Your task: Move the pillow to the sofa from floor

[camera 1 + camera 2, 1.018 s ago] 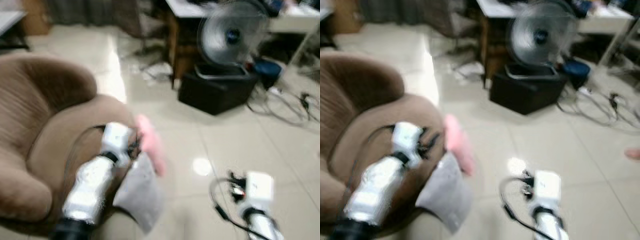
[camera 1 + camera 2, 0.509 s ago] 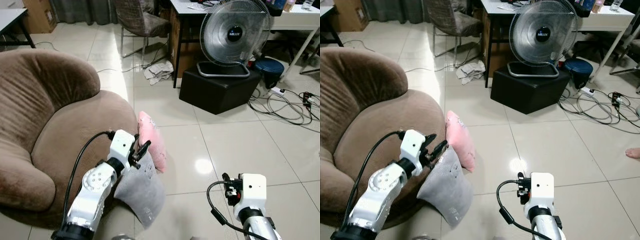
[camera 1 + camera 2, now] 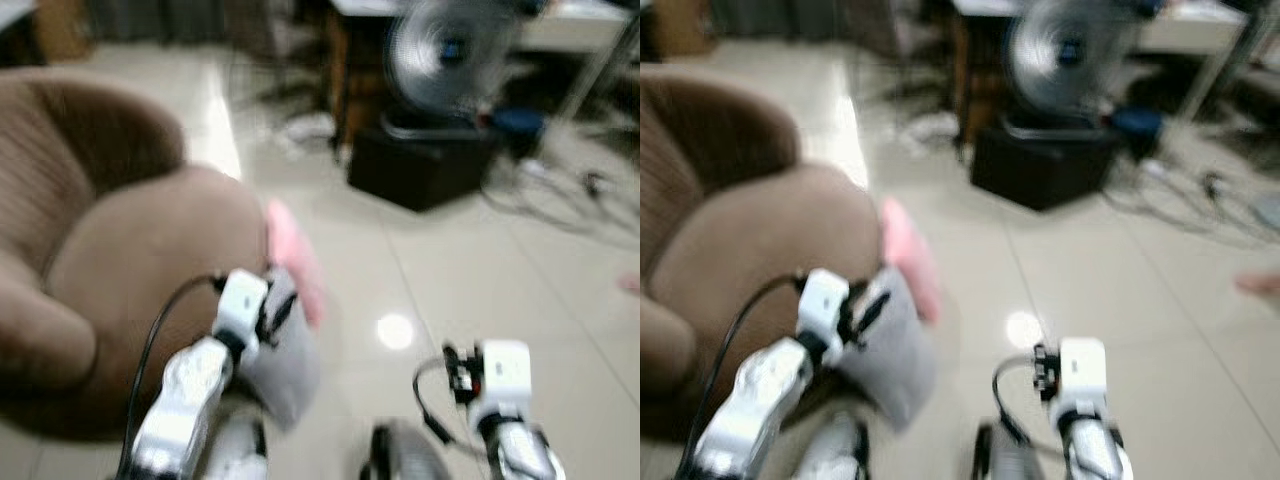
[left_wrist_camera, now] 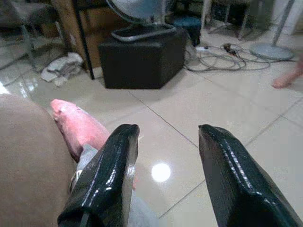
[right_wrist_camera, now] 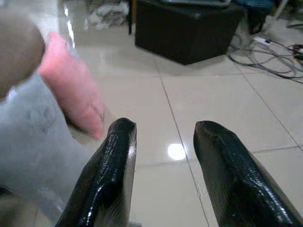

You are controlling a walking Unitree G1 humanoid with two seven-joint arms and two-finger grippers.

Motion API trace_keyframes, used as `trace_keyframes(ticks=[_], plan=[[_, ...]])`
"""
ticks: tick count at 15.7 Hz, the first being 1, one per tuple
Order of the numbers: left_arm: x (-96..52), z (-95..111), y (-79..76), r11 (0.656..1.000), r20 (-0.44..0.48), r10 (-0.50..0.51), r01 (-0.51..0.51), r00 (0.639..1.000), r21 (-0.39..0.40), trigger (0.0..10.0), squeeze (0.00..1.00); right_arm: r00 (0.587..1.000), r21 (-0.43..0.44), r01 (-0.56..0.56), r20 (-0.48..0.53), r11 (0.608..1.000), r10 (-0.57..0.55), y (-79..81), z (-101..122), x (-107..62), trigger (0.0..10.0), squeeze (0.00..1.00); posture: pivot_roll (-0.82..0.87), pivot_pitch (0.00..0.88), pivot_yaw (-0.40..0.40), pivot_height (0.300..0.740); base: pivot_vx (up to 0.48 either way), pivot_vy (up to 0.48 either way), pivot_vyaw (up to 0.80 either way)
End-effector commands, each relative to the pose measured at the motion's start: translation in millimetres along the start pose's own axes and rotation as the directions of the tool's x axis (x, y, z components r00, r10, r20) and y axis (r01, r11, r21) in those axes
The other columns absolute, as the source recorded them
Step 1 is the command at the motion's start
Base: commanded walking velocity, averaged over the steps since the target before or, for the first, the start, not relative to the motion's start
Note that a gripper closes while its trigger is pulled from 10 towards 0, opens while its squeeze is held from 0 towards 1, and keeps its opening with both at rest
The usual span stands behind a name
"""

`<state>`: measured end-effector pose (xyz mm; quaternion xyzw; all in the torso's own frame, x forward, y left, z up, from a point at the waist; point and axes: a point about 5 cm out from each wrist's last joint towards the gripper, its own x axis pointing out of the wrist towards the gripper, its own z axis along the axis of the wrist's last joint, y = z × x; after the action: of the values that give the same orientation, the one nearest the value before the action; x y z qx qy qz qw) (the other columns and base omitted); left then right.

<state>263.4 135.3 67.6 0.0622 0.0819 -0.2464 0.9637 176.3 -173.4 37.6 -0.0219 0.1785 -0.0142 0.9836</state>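
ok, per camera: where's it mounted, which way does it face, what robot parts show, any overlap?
Left eye: head, forward and down, blurred; brown sofa, grey pillow, pink pillow, both silver arms.
Right eye: the same scene.
Left wrist: looks along the left gripper, fingers apart, toward the black box and cables.
Right wrist: looks along the right gripper, fingers apart, over the floor.
Shared: both wrist views catch both pillows and the box.

Glossy pale tile floor (image 3: 450, 270) w/ light glare spot. Fan (image 3: 440, 55) on black box (image 3: 420, 170) by desk, cables (image 4: 227, 61) on floor behind, crumpled cloth (image 4: 59, 71) nr box. Eye views blurred.
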Motion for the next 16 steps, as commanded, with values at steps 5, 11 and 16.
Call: trace_keyframes(ticks=[5, 11, 16], plan=[[-1.4, -2, -0.3, 1.0, -0.023, 0.023, -0.023, 0.999, 0.021, 10.0, 0.0, 0.992, -0.073, -0.046, 0.112, 0.996, 0.054, 9.0, 19, 28.5, 10.0, 0.0, 0.01, 0.065, -0.042, 0.6, 0.0, 0.0, 0.0], [-22.4, -1, 8.3, 0.995, -0.046, 0.1, -0.1, 0.994, 0.003, 10.0, 0.0, 0.959, -0.085, -0.104, 0.255, 0.991, 0.122, 17.5, 49, 81.2, 10.0, 0.0, 0.1, 0.095, -0.089, 0.6, 0.0, 0.0, 0.0], [-55.4, 11, 11.6, 0.971, -0.052, 0.237, -0.238, 0.97, -0.009, 10.0, 0.0, 0.954, -0.019, -0.158, 0.256, 0.987, 0.158, 19.8, 60, 112.9, 10.0, 0.0, 0.18, 0.104, -0.13, 0.6, 0.0, 0.0, 0.0]])
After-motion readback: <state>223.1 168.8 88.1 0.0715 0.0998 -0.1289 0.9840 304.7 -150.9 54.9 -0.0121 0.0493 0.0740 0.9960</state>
